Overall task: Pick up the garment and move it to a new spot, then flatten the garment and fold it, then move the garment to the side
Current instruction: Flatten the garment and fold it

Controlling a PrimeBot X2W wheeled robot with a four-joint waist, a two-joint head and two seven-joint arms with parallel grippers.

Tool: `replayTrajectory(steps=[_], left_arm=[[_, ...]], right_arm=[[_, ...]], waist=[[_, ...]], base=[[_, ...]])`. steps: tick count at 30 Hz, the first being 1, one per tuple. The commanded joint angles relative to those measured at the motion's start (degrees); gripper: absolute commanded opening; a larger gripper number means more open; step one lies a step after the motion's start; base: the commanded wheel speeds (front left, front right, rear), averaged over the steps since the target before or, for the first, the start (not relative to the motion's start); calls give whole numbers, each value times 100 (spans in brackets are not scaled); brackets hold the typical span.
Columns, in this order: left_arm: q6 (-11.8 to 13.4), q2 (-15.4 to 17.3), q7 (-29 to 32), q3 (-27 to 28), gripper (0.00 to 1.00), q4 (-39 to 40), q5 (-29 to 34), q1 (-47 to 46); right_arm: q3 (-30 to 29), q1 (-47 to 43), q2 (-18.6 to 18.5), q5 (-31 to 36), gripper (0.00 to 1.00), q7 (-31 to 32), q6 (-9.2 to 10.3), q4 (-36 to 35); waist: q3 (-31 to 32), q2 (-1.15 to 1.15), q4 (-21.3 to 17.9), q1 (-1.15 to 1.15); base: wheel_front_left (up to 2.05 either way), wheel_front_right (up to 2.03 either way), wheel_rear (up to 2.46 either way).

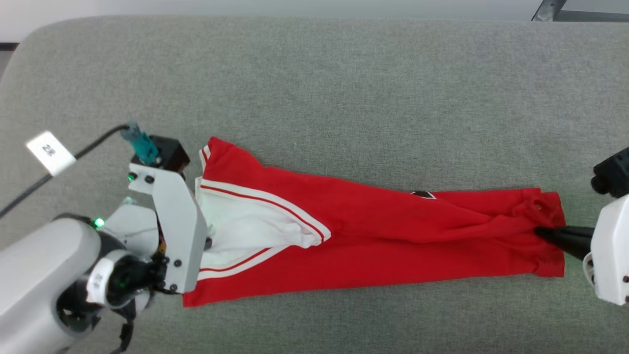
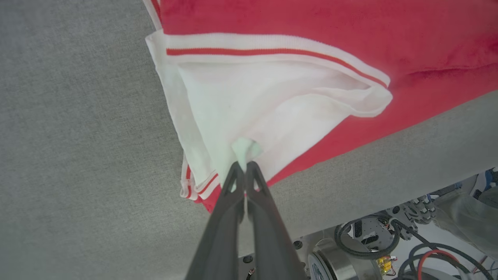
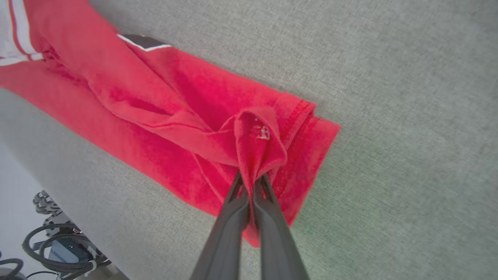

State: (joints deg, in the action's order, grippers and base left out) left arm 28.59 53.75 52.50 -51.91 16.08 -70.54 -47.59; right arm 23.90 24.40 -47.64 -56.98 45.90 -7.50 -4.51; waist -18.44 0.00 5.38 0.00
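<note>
At opposite ends, left tool, right tool clamp garment.

— Operator, how many of each?
— I count one garment; two grippers, a left gripper and a right gripper; two dark fingers apiece; one grey padded surface; one white tag.
</note>
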Motion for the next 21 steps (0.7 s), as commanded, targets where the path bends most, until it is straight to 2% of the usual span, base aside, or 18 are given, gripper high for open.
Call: replayTrajectory(steps=[1, 3, 5, 6, 8, 9, 10, 11, 12, 13, 14, 15, 21], left_arm=[[10, -46, 11, -50, 0, -74, 14, 123], [-8, -110, -57, -59, 9, -173, 14, 151], [-24, -161, -79, -76, 26, -278, -26, 209], [-30, -176, -65, -93, 28, -305, -34, 227], [-17, -182, -55, -102, 43, -336, -36, 228], [25, -197, -55, -95, 44, -342, -49, 246], [47, -197, -44, -102, 45, -339, -51, 264], [67, -188, -33, -109, 48, -326, -52, 275], [80, -173, -33, -105, 57, -307, -49, 280], [113, -165, -39, -93, 67, -291, -52, 287], [130, -158, -53, -85, 76, -279, -49, 294], [156, -141, -74, -74, 100, -267, -28, 299], [212, -65, -215, 0, 100, -168, -11, 356]], right_arm=[[-38, -84, 90, 1, 0, 28, 3, 10], [-32, -170, 126, 32, 0, 121, 3, 41], [-36, -198, 195, 37, 0, 196, 3, 33], [-50, -212, 209, 52, 0, 220, 4, 26], [-68, -274, 234, 80, 0, 264, 3, 6], [-83, -315, 247, 108, 0, 290, 3, 21], [-79, -342, 261, 133, 16, 312, 3, 21], [-75, -328, 273, 154, 39, 325, 4, -10], [-109, -326, 285, 193, 92, 297, 4, -19], [-129, -351, 300, 221, 100, 300, 4, -1], [-129, -376, 314, 251, 100, 325, 3, 1], [-138, -382, 331, 271, 100, 338, 3, -9], [-257, -355, 429, 377, 100, 299, 3, -35]], waist=[[7, 0, -13, 0], [20, 0, -22, 0], [38, 0, -38, 0], [49, 0, -43, 0], [74, 0, -51, 0], [91, 0, -52, 0], [110, 0, -53, 0], [126, 0, -56, 0], [142, 0, -61, 0], [159, 0, -60, 0], [180, 0, -57, 0], [200, 0, -58, 0], [386, 0, -74, 0]], base=[[0, 0, 0], [0, 0, 0], [0, 0, 0], [0, 0, 0], [0, 0, 0], [0, 0, 0], [0, 0, 0], [0, 0, 0], [0, 0, 0], [0, 0, 0], [0, 0, 0], [0, 0, 0], [0, 0, 0]])
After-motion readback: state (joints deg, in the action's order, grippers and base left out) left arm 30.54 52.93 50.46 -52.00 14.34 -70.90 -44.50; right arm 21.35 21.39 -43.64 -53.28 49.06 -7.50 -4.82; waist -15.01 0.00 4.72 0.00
